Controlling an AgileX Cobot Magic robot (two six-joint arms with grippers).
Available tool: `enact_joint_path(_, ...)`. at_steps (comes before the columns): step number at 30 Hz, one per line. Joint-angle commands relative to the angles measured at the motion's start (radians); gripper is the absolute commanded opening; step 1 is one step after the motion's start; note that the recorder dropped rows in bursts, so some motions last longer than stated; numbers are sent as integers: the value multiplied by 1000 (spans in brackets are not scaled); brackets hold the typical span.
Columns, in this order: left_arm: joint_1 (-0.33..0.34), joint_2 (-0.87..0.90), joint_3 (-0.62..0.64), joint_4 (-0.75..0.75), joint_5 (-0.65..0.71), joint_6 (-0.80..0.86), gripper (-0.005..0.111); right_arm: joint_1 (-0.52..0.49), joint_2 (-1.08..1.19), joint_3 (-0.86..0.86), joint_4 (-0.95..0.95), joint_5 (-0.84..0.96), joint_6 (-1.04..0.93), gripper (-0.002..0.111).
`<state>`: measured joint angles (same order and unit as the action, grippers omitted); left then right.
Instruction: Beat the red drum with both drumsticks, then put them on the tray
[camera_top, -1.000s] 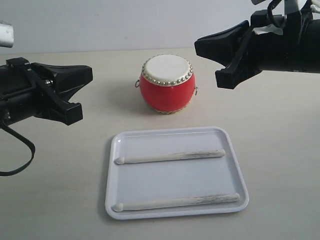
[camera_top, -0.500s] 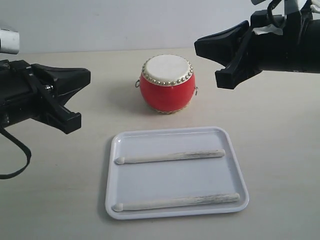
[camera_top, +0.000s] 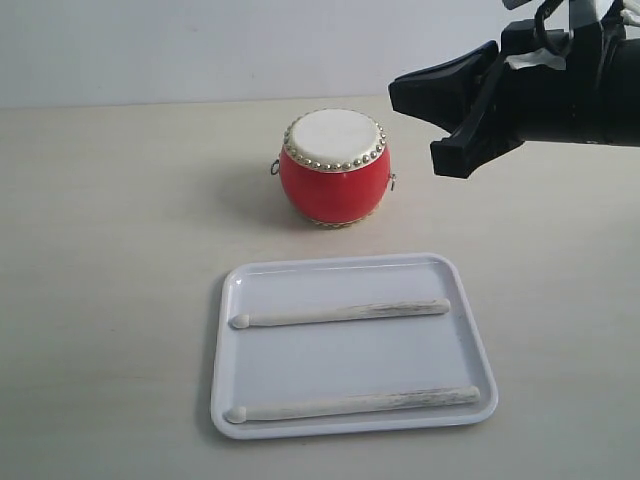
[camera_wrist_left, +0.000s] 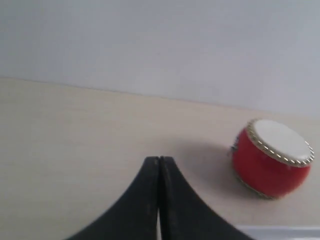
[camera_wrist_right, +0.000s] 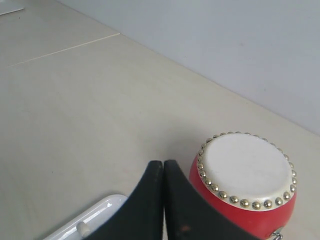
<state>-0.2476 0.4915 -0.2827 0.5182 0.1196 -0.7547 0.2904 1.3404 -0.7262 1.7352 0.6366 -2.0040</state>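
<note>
The red drum (camera_top: 334, 168) stands upright on the table behind the white tray (camera_top: 222, 330). Both drumsticks lie flat in the tray, one (camera_top: 340, 313) across its far half and one (camera_top: 355, 402) along its near rim, tips pointing left. My right gripper (camera_top: 400, 97) hovers above and to the right of the drum, shut with nothing in it. The right wrist view shows its gripper (camera_wrist_right: 163, 163) beside the drum (camera_wrist_right: 245, 185). My left gripper (camera_wrist_left: 159, 160) is shut and empty; it is outside the exterior view. The drum (camera_wrist_left: 270, 162) lies well off to one side of it.
The pale table top runs back to a grey wall. A corner of the tray (camera_wrist_right: 95, 215) with one drumstick tip (camera_wrist_right: 82, 229) shows under the right gripper. A sliver of the tray (camera_wrist_left: 280, 232) shows in the left wrist view.
The left arm has drawn back to the left and left the exterior view. The right arm, drum, tray and sticks have not moved.
</note>
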Motion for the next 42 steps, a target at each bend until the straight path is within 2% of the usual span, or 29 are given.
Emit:
enact_joint_path(1, 92, -212, 51, -5, 148, -31, 0, -5, -1, 3, 9, 5, -9, 0)
enact_joint_path(9, 173, -423, 69, 1, 325, 16, 0, -5, -1, 3, 9, 5, -9, 0)
enact_joint_path(17, 247, -492, 91, 1, 358, 44, 0, -5, -1, 3, 9, 5, -9, 0)
enact_joint_path(37, 249, -492, 119, -12, 349, 49, 0, -5, -1, 3, 9, 5, -9, 0)
enact_joint_path(39, 249, -492, 142, -73, 349, 127, 0, -5, -1, 3, 9, 5, -9, 0)
enact_joint_path(42, 249, -492, 168, -248, 313, 352, 0, -5, -1, 3, 9, 5, -9, 0)
